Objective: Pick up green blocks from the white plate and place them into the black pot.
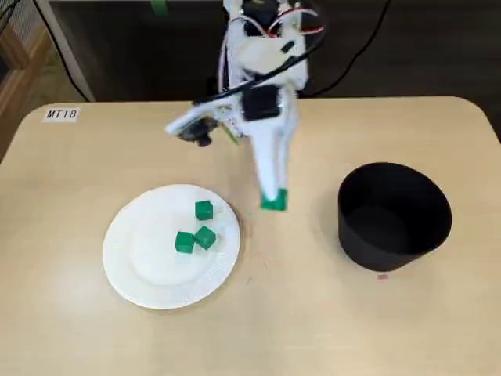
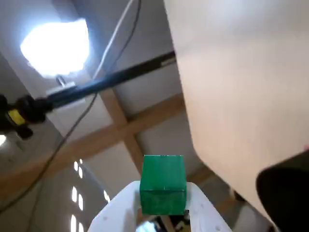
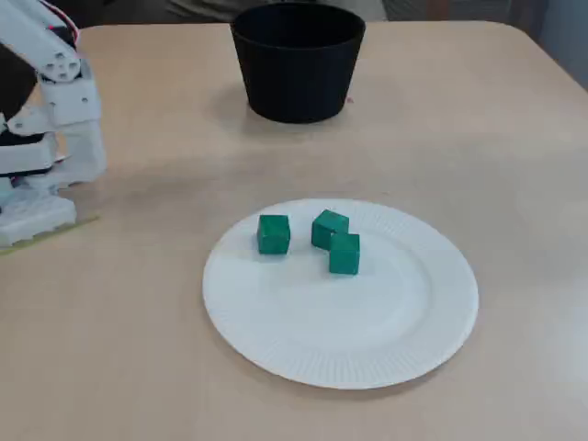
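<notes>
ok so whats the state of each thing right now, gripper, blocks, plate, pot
gripper: shut on a green block
held green block: clamped between the fingers, off the plate, not yet in the pot
three loose green blocks: lying on the plate, two close together, one apart
white plate: flat on the table
black pot: upright, open, no block seen inside

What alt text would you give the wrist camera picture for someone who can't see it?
A white claw grips a green block at the bottom centre. The pale table fills the right side, with the black pot showing at the lower right corner.
</notes>
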You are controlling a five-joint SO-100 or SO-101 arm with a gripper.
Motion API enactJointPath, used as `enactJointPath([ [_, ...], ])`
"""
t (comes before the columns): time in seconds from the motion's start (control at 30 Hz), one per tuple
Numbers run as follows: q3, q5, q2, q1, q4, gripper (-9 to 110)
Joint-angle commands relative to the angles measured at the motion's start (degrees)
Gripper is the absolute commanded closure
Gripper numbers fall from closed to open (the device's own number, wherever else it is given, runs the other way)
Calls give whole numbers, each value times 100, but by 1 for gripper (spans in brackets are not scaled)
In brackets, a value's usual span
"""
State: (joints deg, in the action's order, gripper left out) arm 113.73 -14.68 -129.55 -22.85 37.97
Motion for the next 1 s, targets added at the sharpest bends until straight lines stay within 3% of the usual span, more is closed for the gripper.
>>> enactJointPath([
  [0.0,721,62,-255,-932,-1055,104],
  [0.1,1415,141,-176,-1397,-1749,104],
  [0.4,2092,369,492,-1723,-2250,104],
  [0.53,2127,615,571,-1644,-2118,80],
  [0.67,2101,650,589,-1468,-2048,71],
  [0.77,1960,791,615,-1310,-1793,75],
  [0.9,1178,1213,668,-756,-325,101],
  [0.97,782,1477,703,-299,510,104],
])
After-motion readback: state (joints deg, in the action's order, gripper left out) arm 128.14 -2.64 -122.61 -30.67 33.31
